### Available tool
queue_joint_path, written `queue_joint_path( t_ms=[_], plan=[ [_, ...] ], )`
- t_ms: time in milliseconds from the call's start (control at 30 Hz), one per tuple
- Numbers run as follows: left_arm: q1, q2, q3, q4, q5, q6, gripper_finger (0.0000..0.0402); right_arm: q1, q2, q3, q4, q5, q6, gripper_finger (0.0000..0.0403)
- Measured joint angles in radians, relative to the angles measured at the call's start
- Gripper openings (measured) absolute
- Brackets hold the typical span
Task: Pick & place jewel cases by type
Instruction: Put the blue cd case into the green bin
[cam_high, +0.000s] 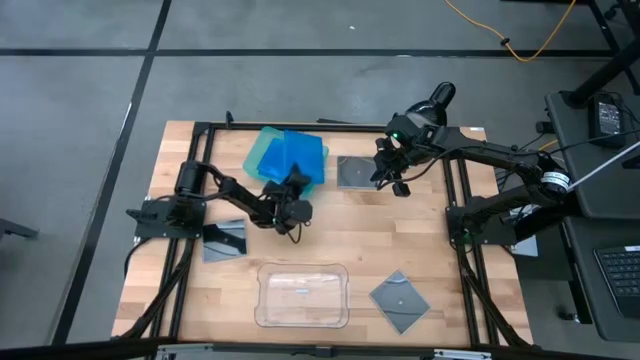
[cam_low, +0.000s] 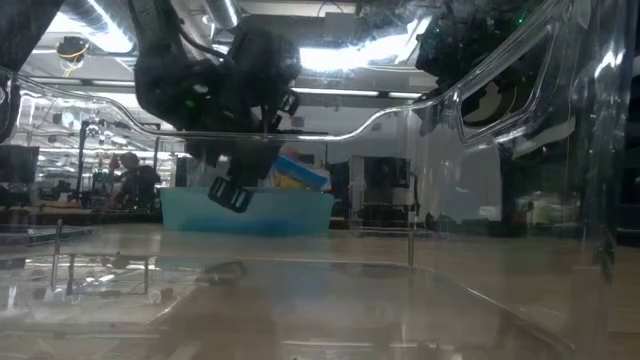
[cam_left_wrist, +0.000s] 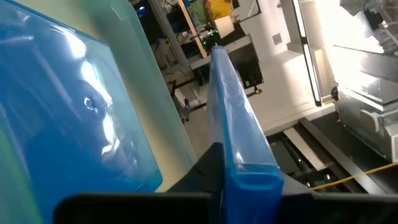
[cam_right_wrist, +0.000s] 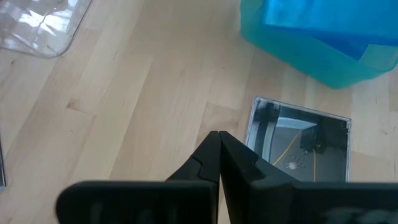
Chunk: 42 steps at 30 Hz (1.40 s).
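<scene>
Gripping a blue case (cam_left_wrist: 239, 124) by its edge, my left pincer (cam_high: 296, 196) holds it at the teal tray (cam_high: 262, 150), where more blue cases (cam_high: 300, 153) lie. My right pincer (cam_right_wrist: 219, 163) hovers, fingers pressed together and empty, beside a dark square case (cam_high: 354, 172) on the tabletop (cam_high: 330, 235). Two more dark cases (cam_high: 226, 240) (cam_high: 400, 300) flank the clear tray (cam_high: 302, 294). No legible writing appears anywhere.

right pincer (cam_right_wrist: 219, 144) is pinched shut over the wooden table (cam_right_wrist: 124, 93), just beside a dark glossy square case (cam_right_wrist: 301, 146). teal tray (cam_right_wrist: 311, 59) holds blue cases (cam_right_wrist: 317, 18); clear tray (cam_right_wrist: 37, 25) sits well apart.
</scene>
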<state>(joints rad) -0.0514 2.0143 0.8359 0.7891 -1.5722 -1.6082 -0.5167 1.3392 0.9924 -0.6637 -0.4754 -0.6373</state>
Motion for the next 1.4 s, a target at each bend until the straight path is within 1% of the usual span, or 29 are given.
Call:
queue_joint_path(
  t_ms=[100, 200, 300, 400, 433, 500, 633, 700, 767, 867, 967, 1033, 1100, 1267, 1333, 1400],
  plan=[
    [-0.007, -0.031, -0.025, -0.001, 0.001, 0.019, 0.0007, 0.000, 0.000, 0.000, 0.002, 0.000, 0.000, 0.0010],
    [-0.009, -0.095, -0.047, 0.000, 0.004, 0.106, 0.0005, 0.000, 0.000, 0.000, 0.010, 0.000, 0.000, 0.0010],
    [-0.009, -0.200, -0.086, -0.001, 0.003, 0.231, 0.0005, 0.000, 0.000, 0.000, 0.025, 0.000, 0.002, 0.0010],
    [-0.012, -0.331, -0.130, -0.001, 0.007, 0.383, 0.0004, 0.000, 0.000, 0.000, 0.040, 0.000, 0.003, 0.0010],
    [-0.013, -0.377, -0.149, -0.001, 0.026, 0.434, 0.0004, 0.000, 0.000, 0.000, 0.045, 0.000, 0.003, 0.0010],
    [-0.014, -0.470, -0.195, -0.003, 0.094, 0.520, 0.0004, 0.000, 0.000, 0.000, 0.050, 0.000, 0.003, 0.0010],
    [-0.005, -0.654, -0.295, -0.006, 0.269, 0.614, 0.0004, 0.000, 0.000, 0.000, 0.070, 0.001, 0.002, 0.0010],
    [0.014, -0.745, -0.350, -0.016, 0.383, 0.619, 0.0004, 0.000, 0.000, 0.000, 0.078, 0.001, -0.002, 0.0010],
    [0.043, -0.837, -0.398, -0.062, 0.503, 0.606, 0.0004, 0.000, 0.000, 0.000, 0.095, 0.001, -0.016, 0.0010],
    [0.102, -0.969, -0.437, -0.265, 0.690, 0.512, 0.0004, 0.000, 0.000, 0.000, 0.120, 0.001, -0.044, 0.0010],
    [0.191, -1.081, -0.439, -0.561, 0.937, 0.399, 0.0004, 0.000, 0.000, 0.000, 0.144, 0.001, -0.047, 0.0010],
    [0.256, -1.132, -0.434, -0.705, 1.082, 0.369, 0.0004, 0.000, 0.000, 0.000, 0.149, 0.001, -0.044, 0.0010],
    [0.323, -1.177, -0.433, -0.777, 1.186, 0.385, 0.0004, 0.000, 0.000, 0.000, 0.151, 0.000, -0.035, 0.0010],
    [0.495, -1.233, -0.431, -0.807, 1.361, 0.473, 0.0004, 0.000, 0.000, 0.000, 0.152, 0.001, 0.007, 0.0010],
    [0.572, -1.234, -0.431, -0.809, 1.464, 0.485, 0.0004, 0.000, 0.000, 0.000, 0.152, 0.001, 0.026, 0.0010],
    [0.649, -1.222, -0.431, -0.807, 1.611, 0.497, 0.0004, 0.000, 0.000, 0.000, 0.152, 0.002, 0.032, 0.0010]
  ],
)
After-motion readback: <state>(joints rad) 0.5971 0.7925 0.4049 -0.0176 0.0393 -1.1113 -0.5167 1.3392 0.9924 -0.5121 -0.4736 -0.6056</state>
